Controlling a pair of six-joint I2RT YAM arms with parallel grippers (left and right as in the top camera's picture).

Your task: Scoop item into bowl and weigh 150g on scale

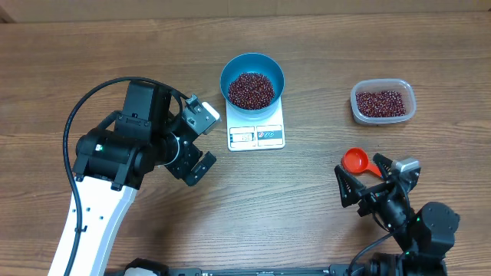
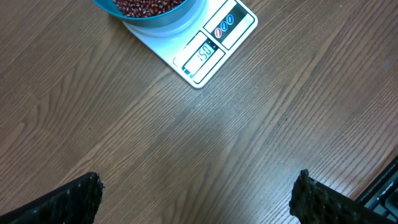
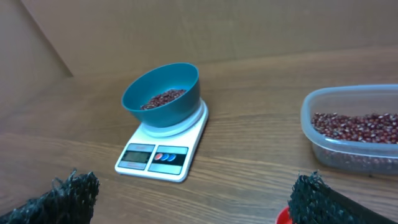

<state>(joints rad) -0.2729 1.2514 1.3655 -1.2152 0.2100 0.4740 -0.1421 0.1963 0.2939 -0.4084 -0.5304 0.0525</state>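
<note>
- The beans point(image 1: 250, 90) are lying in a loose heap in the blue bowl point(image 1: 253, 61), covering its bottom and reaching well short of the rim.
- The bowl is sitting on the back part of the white scale point(image 1: 257, 136), leaving the display strip showing at the front edge.
- In my left wrist view the display point(image 2: 205, 53) is lit and seems to be reading the target weight, though the digits are small and I am not certain of the last one.
- More beans point(image 1: 381, 103) are waiting in the clear container point(image 1: 383, 120), well apart to the right of the scale.
- The orange-red scoop point(image 1: 356, 160) is lying on the bench point(image 1: 307, 215) just beside my right gripper point(image 1: 374, 178); I cannot tell whether it is touching a fingertip.
- My right jaws are standing wide open and gripping nothing.
- My left gripper point(image 1: 205, 142) is hovering near the scale's left front corner, its jaws also spread fully and holding nothing.
- I am judging the scooping to be finished and the weighing check to be the step in hand.
- The next move is calling for a steady look at the display. If it is falling short, my right jaws would need to close on the scoop's handle and fetch a small amount from the container.
</note>
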